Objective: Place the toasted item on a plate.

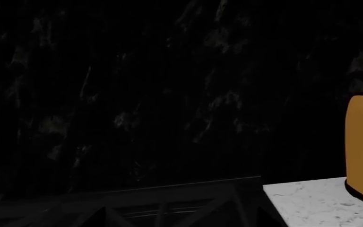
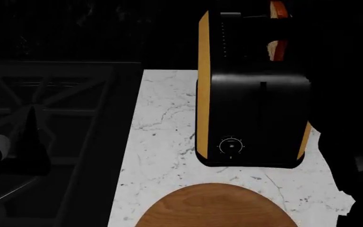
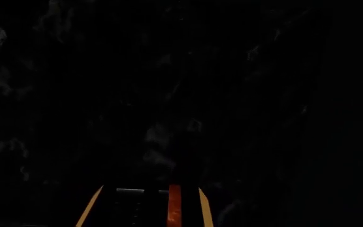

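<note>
The thin reddish-crusted cream slice [image 2: 279,33] stands in the black, orange-sided toaster [image 2: 252,109] at upper right, ungrasped; next comes reaching it, then the round brown wooden plate [image 2: 214,207]; jaw states cannot be told.

We see a white marble counter [image 2: 162,142] bearing the toaster [image 2: 252,113]; the plate [image 2: 214,208] lies just before it.

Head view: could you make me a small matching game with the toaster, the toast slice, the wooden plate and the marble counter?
Things:
1. toaster
2. toasted slice
3. wooden plate
4. marble counter

Descriptions:
A. white with grey veins
B. brown disc at the near edge, nothing on it
C. black with orange-yellow sides
D. reddish crust, standing up out of a slot

Pairs: 1-C, 2-D, 3-B, 4-A
</note>
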### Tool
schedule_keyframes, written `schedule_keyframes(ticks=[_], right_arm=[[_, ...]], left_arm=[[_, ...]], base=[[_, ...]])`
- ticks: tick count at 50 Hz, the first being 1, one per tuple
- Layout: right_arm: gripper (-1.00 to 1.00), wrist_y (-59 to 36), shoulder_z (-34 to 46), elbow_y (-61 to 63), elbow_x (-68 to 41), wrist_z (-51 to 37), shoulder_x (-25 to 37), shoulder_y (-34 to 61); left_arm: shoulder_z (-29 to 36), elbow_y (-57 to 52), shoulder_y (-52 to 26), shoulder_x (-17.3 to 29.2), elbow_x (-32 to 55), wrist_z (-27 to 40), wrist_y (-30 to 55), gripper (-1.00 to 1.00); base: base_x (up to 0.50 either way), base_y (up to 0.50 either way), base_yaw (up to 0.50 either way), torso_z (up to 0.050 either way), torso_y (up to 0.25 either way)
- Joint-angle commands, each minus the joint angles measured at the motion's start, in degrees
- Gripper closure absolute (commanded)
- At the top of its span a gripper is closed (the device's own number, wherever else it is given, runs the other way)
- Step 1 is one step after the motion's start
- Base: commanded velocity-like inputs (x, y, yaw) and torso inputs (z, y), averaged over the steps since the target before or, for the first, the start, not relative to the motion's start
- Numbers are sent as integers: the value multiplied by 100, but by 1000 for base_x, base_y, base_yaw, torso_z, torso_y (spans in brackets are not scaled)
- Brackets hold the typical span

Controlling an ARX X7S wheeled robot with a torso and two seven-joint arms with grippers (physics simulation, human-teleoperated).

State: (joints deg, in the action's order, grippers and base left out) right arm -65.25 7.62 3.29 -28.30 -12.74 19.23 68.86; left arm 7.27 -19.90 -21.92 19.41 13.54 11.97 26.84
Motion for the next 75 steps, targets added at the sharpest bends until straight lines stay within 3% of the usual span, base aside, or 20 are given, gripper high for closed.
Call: schedule_keyframes(ticks=[1, 34, 61, 71, 72, 75], right_arm=[[-100, -130, 62, -1138, 3, 117, -198, 658], [-100, 1261, 736, -4508, 641, 730, -561, 1632], [-100, 3261, 1090, -7689, 1067, 1463, -1212, 2384], [-100, 3292, 1047, -7792, 1199, 1470, -1247, 2384], [100, 3297, 1033, -7790, 1210, 1427, -1240, 2384], [100, 3269, 1042, -7762, 1240, 1460, -1248, 2395]], left_arm=[[4, -47, 4, 14, 27, 24, 20, -100], [52, -93, -21, 47, 81, 77, 65, -100], [100, -44, 37, 102, 87, 88, 9, -100], [99, -12, 44, 106, 106, 96, -23, -100], [98, -11, 38, 108, 107, 97, -24, -100], [96, -36, 6, 110, 120, 107, 9, -100]], base=[[0, 0, 0, 0, 0], [0, 0, 0, 0, 0], [0, 0, 0, 0, 0], [0, 0, 0, 0, 0], [0, 0, 0, 0, 0], [0, 0, 0, 0, 0]])
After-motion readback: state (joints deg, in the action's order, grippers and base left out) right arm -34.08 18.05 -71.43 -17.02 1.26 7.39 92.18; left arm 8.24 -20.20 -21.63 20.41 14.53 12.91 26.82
